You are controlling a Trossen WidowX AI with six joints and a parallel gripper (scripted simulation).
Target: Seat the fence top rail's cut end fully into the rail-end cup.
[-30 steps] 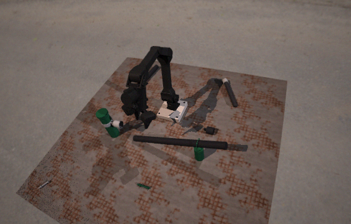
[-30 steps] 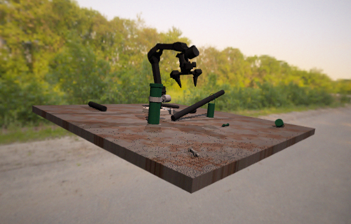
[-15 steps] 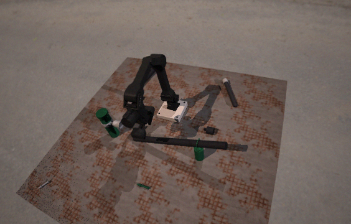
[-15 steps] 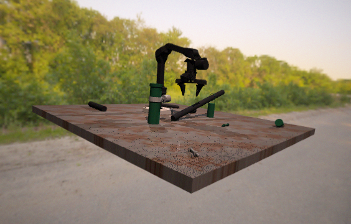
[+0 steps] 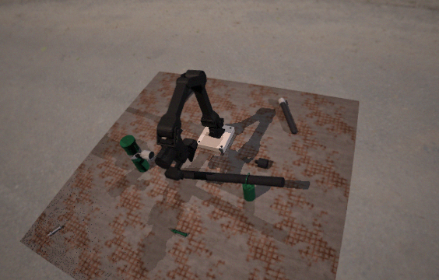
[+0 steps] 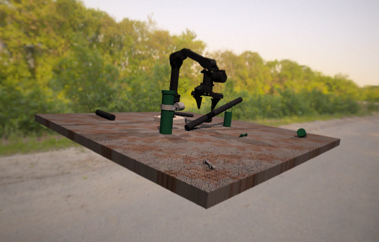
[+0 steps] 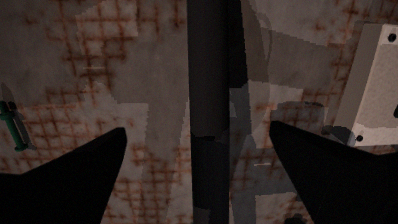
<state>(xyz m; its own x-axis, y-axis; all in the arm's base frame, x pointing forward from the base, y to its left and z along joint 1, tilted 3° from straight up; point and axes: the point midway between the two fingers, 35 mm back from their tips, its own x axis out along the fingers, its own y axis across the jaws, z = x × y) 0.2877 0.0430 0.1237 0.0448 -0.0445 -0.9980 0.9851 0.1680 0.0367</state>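
Fence top rail (image 5: 227, 178) (image 6: 214, 113) (image 7: 209, 75) slants from the table top (image 5: 305, 233) (image 6: 183, 151) (image 7: 90, 165) up through the loop on the small green post (image 5: 249, 192) (image 6: 228, 119); its low end lies near the big post (image 5: 141, 162) (image 6: 166, 117), outside the cup (image 5: 148, 155) (image 6: 179, 106); gripper (image 5: 173, 162) (image 6: 206, 105) (image 7: 199, 131) hovers above the rail, jaws open, gripping nothing

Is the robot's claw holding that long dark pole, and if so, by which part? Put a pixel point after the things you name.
Nothing is held: the open end effector (image 5: 182, 165) (image 6: 206, 105) (image 7: 199, 131) has its fingers on either side of the long black cylindrical rail (image 5: 231, 178) (image 6: 214, 114) (image 7: 209, 75), not closed on it.
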